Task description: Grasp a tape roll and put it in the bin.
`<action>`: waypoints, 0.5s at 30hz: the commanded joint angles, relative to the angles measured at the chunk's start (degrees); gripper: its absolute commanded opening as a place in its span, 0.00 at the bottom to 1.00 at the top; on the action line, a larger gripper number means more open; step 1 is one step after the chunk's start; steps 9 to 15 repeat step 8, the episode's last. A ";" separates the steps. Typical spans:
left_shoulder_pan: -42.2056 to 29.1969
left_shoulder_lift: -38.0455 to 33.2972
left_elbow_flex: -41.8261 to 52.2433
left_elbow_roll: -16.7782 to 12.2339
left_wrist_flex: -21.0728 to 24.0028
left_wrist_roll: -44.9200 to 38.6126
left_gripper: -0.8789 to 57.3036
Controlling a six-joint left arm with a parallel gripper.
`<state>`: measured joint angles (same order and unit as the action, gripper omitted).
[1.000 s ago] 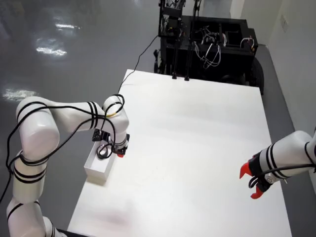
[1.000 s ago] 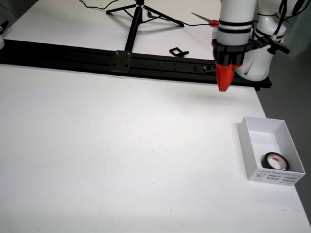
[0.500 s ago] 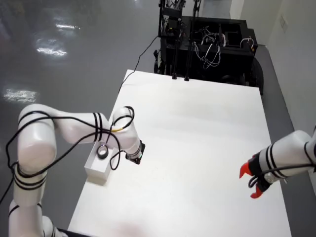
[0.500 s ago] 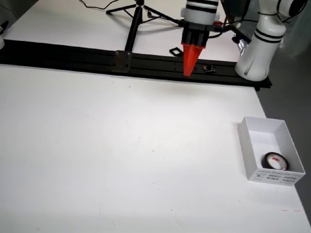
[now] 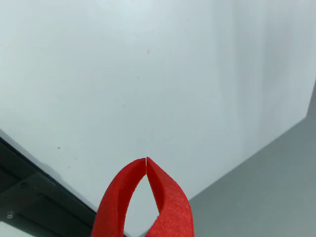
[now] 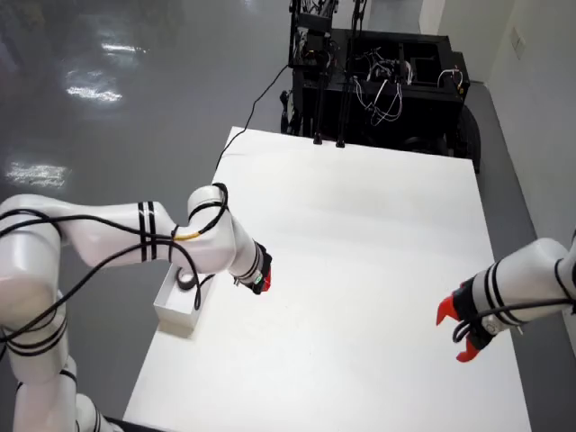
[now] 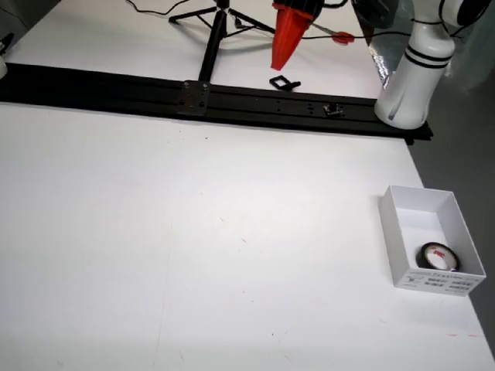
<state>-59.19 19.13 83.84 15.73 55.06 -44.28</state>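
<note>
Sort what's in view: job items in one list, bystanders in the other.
Job items:
- tape roll, already lying in the bin
- white bin
- red gripper, tips together, empty

Bystanders:
- second arm's gripper
- tripod
- black rail
- black equipment cart

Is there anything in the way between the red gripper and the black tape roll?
Nothing visible does. The black tape roll already lies inside the white open-topped box, with only the box's low walls around it and nothing covering it. The red gripper is shut, holding nothing, over the white table.
</note>
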 commanded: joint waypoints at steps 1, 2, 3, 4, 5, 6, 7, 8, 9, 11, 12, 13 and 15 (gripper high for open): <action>-2.59 -6.74 -0.52 -0.44 -0.13 2.27 0.01; -2.50 -6.74 -0.61 -0.44 -0.05 2.27 0.01; -2.50 -6.74 -0.61 -0.53 0.04 2.27 0.01; -2.50 -6.74 -0.61 -0.53 0.31 2.27 0.01; -2.59 -6.74 -0.61 -0.53 0.66 2.27 0.01; -2.68 -6.74 -0.61 -0.62 1.01 2.27 0.01; -2.77 -6.74 -0.61 -0.62 1.36 2.27 0.01; -3.03 -6.74 -0.61 -0.62 1.80 2.27 0.01; -3.03 -6.74 -0.61 -0.62 1.80 2.27 0.01; -3.03 -6.74 -0.61 -0.62 1.80 2.27 0.01; -3.03 -6.74 -0.61 -0.62 1.80 2.27 0.01; -3.03 -6.74 -0.61 -0.62 1.80 2.27 0.01; -3.03 -6.74 -0.61 -0.62 1.80 2.27 0.01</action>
